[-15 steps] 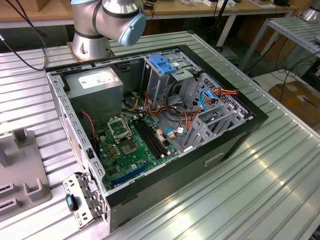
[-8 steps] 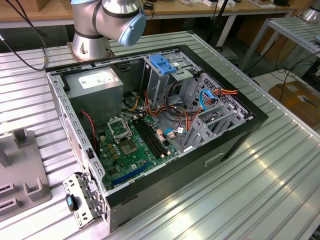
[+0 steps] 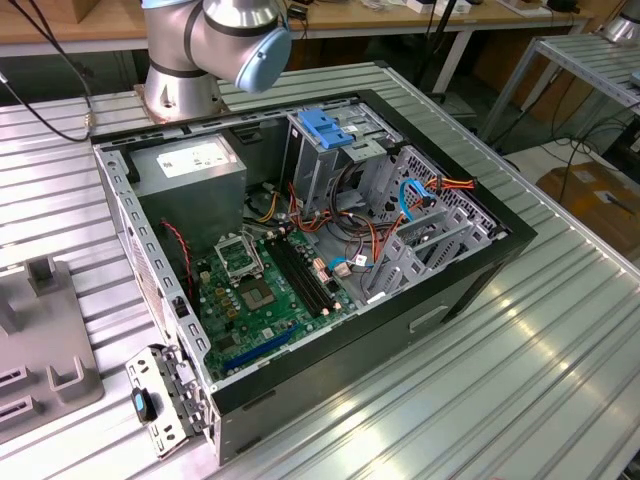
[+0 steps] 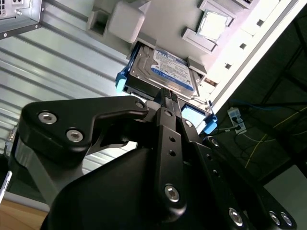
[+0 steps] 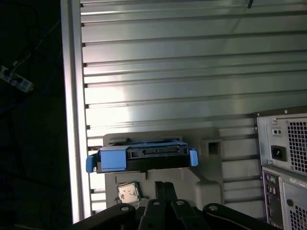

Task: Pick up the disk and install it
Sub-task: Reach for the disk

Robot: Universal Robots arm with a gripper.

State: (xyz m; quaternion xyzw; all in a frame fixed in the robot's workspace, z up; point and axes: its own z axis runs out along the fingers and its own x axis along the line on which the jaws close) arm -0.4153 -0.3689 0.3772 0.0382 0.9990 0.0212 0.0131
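The disk (image 4: pixel 165 72) is a grey-metal drive with a white-and-dark label. It lies in a bright blue rail frame (image 5: pixel 112 159) that rests in a slot of a pale grey fixture (image 5: pixel 211 187) on the ribbed table. In both wrist views my gripper (image 4: pixel 167 92) points at the disk's near edge. Its two thin black fingers are pressed together with nothing between them. In the first wrist view the gripper (image 5: pixel 163 183) stops a little short of the disk (image 5: pixel 156 153), with a gap between them.
A processor chip (image 5: pixel 128 193) sits in the same fixture beside the disk. The table's edge (image 5: pixel 72 120) runs close by. The open computer case (image 3: pixel 500 240) lies on the table, with a bare blue bracket (image 3: pixel 328 125) on its drive cage and a power-supply box (image 3: pixel 190 165) inside.
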